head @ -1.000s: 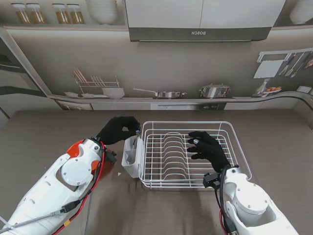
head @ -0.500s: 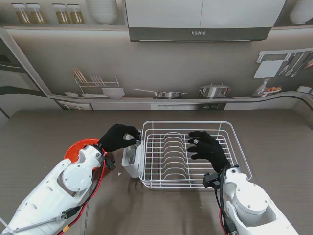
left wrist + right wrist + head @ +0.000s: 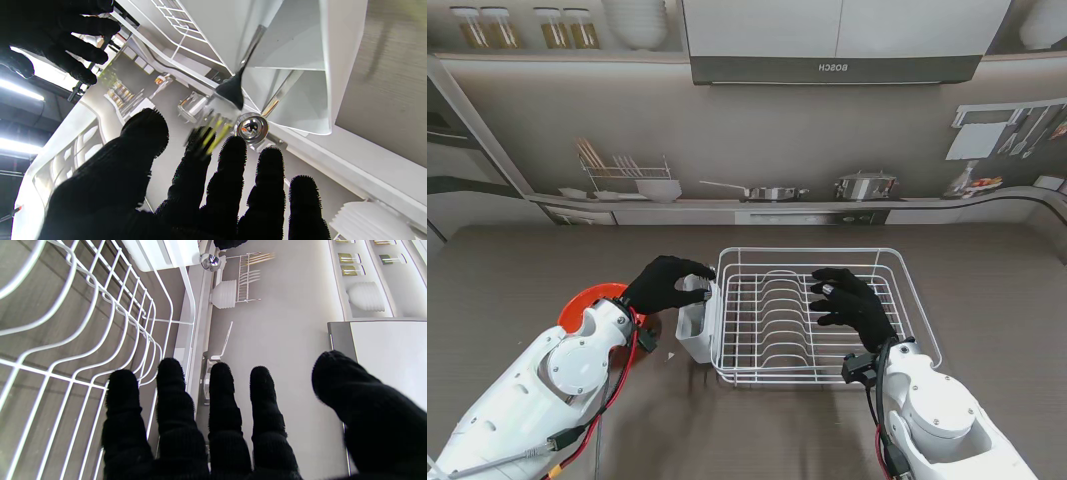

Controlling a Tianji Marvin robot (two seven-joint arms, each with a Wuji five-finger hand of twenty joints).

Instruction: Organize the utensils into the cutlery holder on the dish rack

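L hand (image 3: 665, 283) open by cutlery holder (image 3: 693, 325).

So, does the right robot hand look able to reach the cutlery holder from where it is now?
Probably not easily: the right robot hand hovers over the dish rack, while the cutlery holder hangs on its far left side, where the left robot hand already is.

holder (image 3: 695, 322) on rack's (image 3: 822, 312) left (utensils (image 3: 263, 78) in)
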